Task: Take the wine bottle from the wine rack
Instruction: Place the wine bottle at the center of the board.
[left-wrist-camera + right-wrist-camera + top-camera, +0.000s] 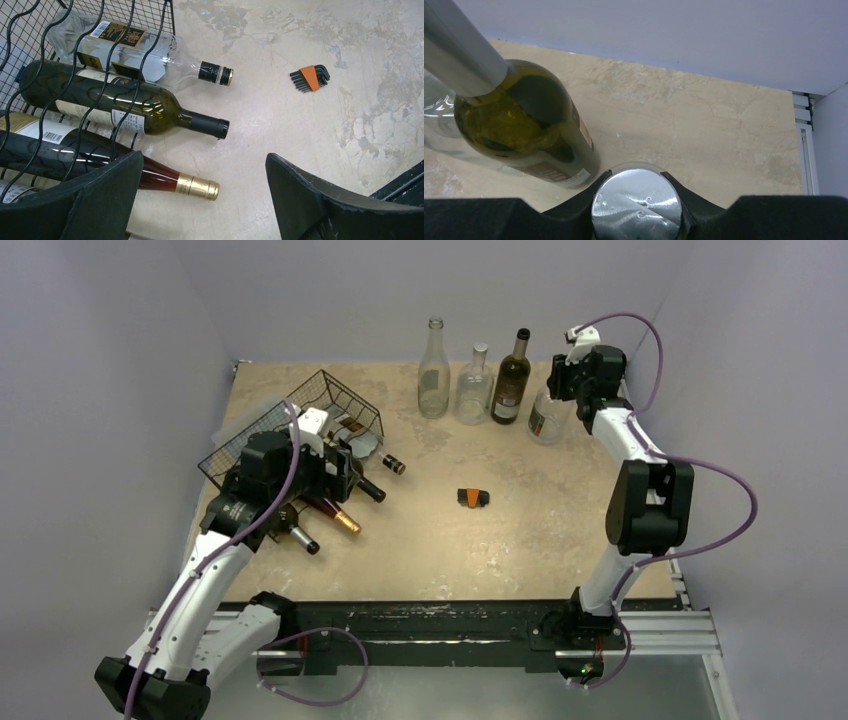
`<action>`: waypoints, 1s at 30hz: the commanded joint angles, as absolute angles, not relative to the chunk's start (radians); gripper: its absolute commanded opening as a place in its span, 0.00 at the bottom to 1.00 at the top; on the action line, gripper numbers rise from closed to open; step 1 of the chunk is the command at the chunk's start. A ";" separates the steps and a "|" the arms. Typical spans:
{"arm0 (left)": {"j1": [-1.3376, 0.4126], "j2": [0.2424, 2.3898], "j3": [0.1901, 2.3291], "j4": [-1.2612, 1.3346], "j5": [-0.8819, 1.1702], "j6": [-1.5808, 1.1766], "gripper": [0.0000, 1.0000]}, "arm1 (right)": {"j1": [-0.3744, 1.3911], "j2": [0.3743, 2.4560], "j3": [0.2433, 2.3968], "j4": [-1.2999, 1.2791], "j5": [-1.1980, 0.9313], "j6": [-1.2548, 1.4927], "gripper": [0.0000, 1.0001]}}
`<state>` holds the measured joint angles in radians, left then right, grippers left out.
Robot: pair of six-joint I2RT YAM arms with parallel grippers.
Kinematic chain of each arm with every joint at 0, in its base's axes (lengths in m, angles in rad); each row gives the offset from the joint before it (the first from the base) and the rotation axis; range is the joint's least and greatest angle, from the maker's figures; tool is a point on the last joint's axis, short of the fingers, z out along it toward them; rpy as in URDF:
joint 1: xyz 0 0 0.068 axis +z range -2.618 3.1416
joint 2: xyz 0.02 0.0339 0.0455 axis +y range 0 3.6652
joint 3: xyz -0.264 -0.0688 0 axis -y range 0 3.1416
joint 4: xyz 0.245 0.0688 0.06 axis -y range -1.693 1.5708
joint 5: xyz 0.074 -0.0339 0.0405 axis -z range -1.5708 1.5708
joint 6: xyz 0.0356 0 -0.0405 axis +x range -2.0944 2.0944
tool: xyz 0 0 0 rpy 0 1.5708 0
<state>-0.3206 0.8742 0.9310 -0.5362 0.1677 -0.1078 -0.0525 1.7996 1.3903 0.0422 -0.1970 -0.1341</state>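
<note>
The black wire wine rack [262, 425] sits at the table's left with several wine bottles lying in it, necks pointing right. In the left wrist view I see a clear bottle [150, 52], a green bottle with a black cap [125, 102] and a dark amber bottle with a gold cap [195, 186] under the rack's wavy wires [30, 30]. My left gripper [205, 159] hangs open over the bottle necks at the rack's edge, holding nothing. At the back right, my right gripper [636, 176] is shut on the silver cap [638, 207] of an upright clear bottle [546, 420].
Three more bottles stand along the back edge: a tall clear one [433, 370], a squat clear one [475, 388] and a dark one [512, 380], which appears olive [524, 125] right beside the held cap. An orange-and-black hex key set [472, 498] lies mid-table.
</note>
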 commanded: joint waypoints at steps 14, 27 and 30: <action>-0.305 0.882 0.936 -0.493 0.179 -0.093 0.92 | -0.054 1.662 1.371 0.251 -0.223 -0.099 0.67; -0.305 0.863 0.936 -0.495 0.184 -0.110 0.95 | -0.055 1.273 1.085 0.181 -0.311 -0.159 0.94; -0.305 0.855 0.933 -0.497 0.176 -0.119 0.99 | -0.057 1.165 1.042 0.103 -0.388 -0.178 0.95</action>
<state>-0.3141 0.8791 0.9310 -0.5358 0.1707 -0.1120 -0.0536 1.2972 1.0775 0.1699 -0.2790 -0.1394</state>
